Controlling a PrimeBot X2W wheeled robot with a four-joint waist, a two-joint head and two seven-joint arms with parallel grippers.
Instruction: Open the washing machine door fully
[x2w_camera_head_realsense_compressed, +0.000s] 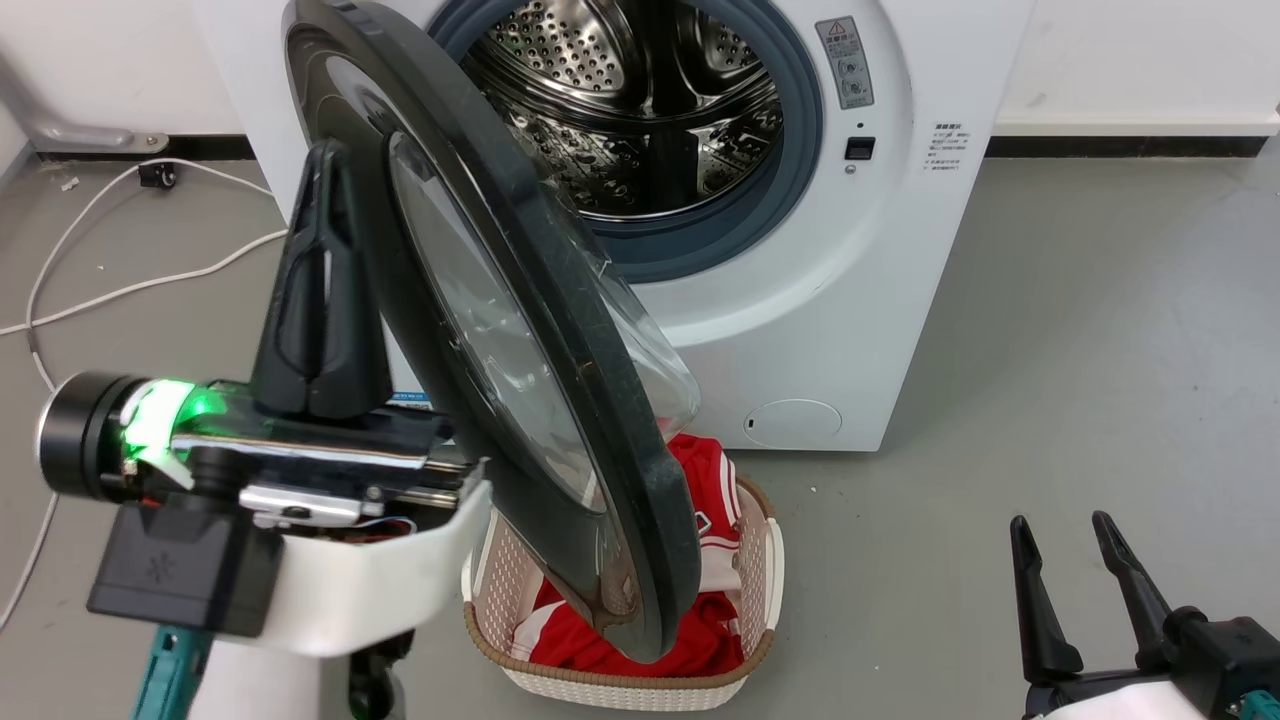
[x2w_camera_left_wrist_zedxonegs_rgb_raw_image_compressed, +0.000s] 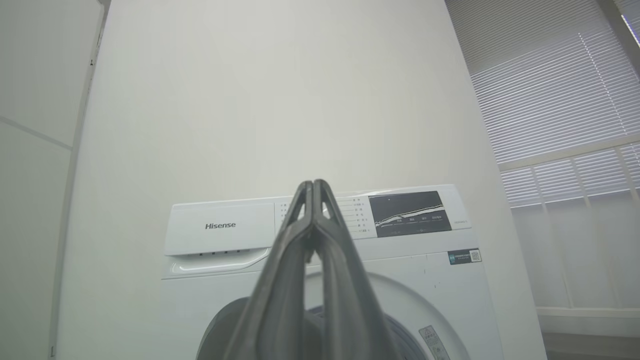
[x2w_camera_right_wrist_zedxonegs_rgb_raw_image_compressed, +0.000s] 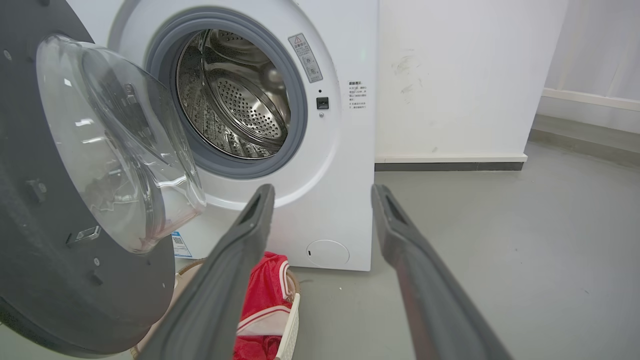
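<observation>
The washing machine door (x2w_camera_head_realsense_compressed: 610, 420) is a large black disc with a clear glass bowl (x2w_camera_right_wrist_zedxonegs_rgb_raw_image_compressed: 110, 140). It stands swung out from the white machine (x2w_camera_head_realsense_compressed: 900, 250), its rim edge-on toward me. The steel drum (x2w_camera_head_realsense_compressed: 640, 110) shows behind it. My left gripper (x2w_camera_head_realsense_compressed: 325, 165) is shut with nothing between its fingers, pointing up close beside the door's outer face; I cannot tell whether it touches. In the left wrist view the shut fingertips (x2w_camera_left_wrist_zedxonegs_rgb_raw_image_compressed: 313, 184) rise before the control panel (x2w_camera_left_wrist_zedxonegs_rgb_raw_image_compressed: 410, 214). My right gripper (x2w_camera_head_realsense_compressed: 1060, 522) hangs open low at the right, apart from the door (x2w_camera_right_wrist_zedxonegs_rgb_raw_image_compressed: 30, 225).
A pale laundry basket (x2w_camera_head_realsense_compressed: 772, 560) with red clothes sits on the floor under the door's lower edge. White cables (x2w_camera_head_realsense_compressed: 100, 290) run along the grey floor at the left. A small round white flap (x2w_camera_head_realsense_compressed: 793, 422) sits low on the machine's front.
</observation>
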